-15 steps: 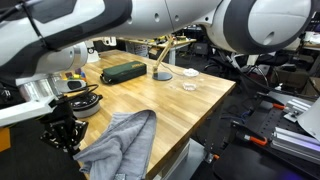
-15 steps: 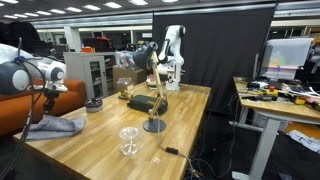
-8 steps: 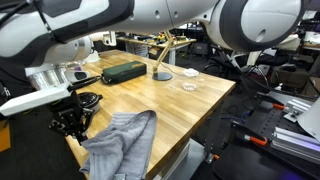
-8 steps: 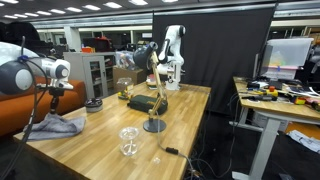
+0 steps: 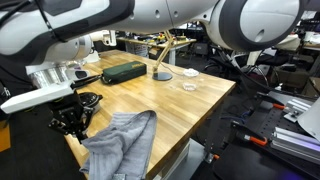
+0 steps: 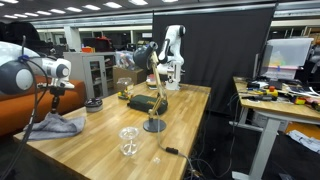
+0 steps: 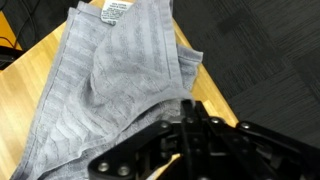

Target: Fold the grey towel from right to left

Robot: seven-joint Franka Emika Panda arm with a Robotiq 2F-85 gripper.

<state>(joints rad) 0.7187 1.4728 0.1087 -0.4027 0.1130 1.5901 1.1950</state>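
Observation:
The grey towel [image 5: 122, 146] lies bunched in loose folds on the near corner of the wooden table [image 5: 170, 105]. It also shows in an exterior view [image 6: 58, 125] and fills the upper left of the wrist view [image 7: 105, 80], where a white label sits at its far edge. My gripper [image 5: 72, 124] pinches the towel's edge, near the table's rim. In the wrist view the black fingers [image 7: 192, 108] are pressed together, with their tips over the towel's edge and a strip of bare wood. I see a fold of cloth between them.
A dark green case [image 5: 122, 72] lies at the table's back, next to a wooden stand on a round base [image 5: 161, 74]. A small glass dish [image 5: 189, 86] sits mid-table. A black lidded container [image 5: 86, 100] lies behind the gripper. Dark floor lies beyond the table's edge [image 7: 260, 70].
My gripper has risen a little and shifted with the towel's edge since a second ago. It has held still over the last half second. The towel lies much the same.

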